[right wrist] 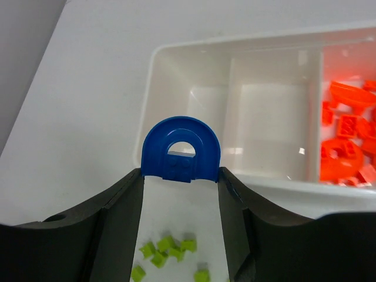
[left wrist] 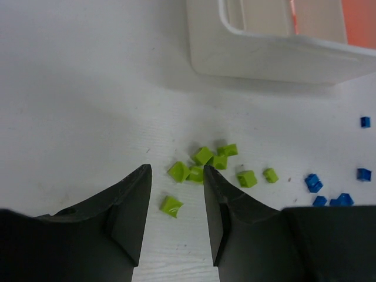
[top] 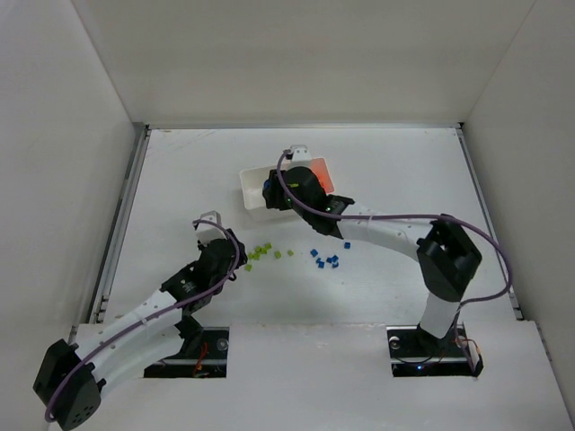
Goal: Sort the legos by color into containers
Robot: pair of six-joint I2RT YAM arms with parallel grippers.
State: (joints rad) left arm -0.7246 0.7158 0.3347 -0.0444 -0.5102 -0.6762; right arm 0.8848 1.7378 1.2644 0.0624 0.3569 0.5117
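My right gripper (right wrist: 181, 173) is shut on a large blue arch-shaped lego (right wrist: 181, 150), held by its two ends above the white tray's (right wrist: 235, 47) left part. The tray's right compartment holds orange legos (right wrist: 346, 141); the left and middle compartments look empty. In the top view the right gripper (top: 272, 191) hangs over the tray (top: 250, 193). My left gripper (left wrist: 176, 170) is open low over the table, with one yellow-green lego (left wrist: 171, 205) lying loose on the table below its fingers. More green legos (left wrist: 205, 158) lie just beyond the fingertips.
Small blue legos (left wrist: 314, 182) are scattered right of the green ones, also visible from above as blue legos (top: 328, 260) beside green legos (top: 265, 252). The tray's near wall (left wrist: 264, 59) stands beyond the left gripper. White walls enclose the table.
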